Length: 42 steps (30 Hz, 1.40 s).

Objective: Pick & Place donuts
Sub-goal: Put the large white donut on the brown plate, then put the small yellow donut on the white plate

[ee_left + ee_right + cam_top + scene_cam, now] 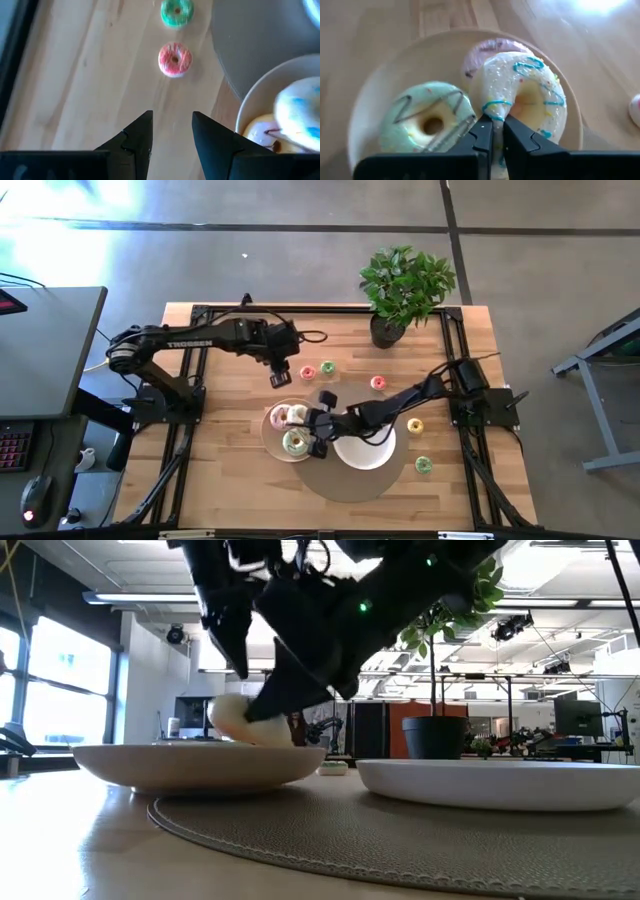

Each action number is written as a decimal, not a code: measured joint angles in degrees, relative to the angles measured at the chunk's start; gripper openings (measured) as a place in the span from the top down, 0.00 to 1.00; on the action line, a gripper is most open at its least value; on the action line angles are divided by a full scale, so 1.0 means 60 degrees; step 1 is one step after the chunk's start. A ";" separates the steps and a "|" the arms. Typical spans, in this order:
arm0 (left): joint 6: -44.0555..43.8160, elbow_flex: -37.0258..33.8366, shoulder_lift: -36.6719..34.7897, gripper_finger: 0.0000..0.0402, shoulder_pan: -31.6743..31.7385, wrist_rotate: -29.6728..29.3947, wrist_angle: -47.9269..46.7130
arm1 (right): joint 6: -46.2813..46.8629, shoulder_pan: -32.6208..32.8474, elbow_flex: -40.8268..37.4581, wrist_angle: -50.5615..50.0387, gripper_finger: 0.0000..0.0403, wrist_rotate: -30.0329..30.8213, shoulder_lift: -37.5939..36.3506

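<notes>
Three larger donuts are on a tan plate (272,435): a green iced donut (430,122), a cream-white donut (525,95) with blue lines, and a pink donut (490,50) mostly hidden behind it. My right gripper (499,135) is over this plate, shut on the cream-white donut. My left gripper (172,132) is open above bare wood, a short way from a tiny red-pink donut (175,59) and a tiny green donut (176,12). More tiny donuts lie on the table: red-pink (378,383), yellow (415,425), green (423,465). My right gripper pinches the cream-white donut by the near side of its ring (495,111) between its two fingers, coming slanting down from the table's right. The donut is tilted up, its far side leaning on the pink donut; in the low view it shows above the plate's rim (245,720).
A white plate (385,452) stands right of the tan plate, both on a round brown mat (340,480). A potted plant (403,290) is at the far edge. Black frame rails run along the table's left and right sides.
</notes>
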 joint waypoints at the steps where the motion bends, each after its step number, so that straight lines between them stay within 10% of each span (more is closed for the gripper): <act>1: 0.0011 -0.0121 0.0018 0.67 0.0000 0.0070 0.0072 | -0.0046 0.0003 0.0004 -0.0061 0.91 -0.0186 -0.0011; 14: 0.0412 -0.0356 0.0234 0.67 0.0000 0.1182 0.1935 | -0.0434 0.0084 -0.0011 -0.1251 0.58 -0.0387 -0.0601; 42: -0.0259 -0.0349 0.0282 0.67 -0.0262 0.1792 0.2454 | 0.0822 0.1671 -0.0665 -0.6728 0.57 -0.0070 -0.5701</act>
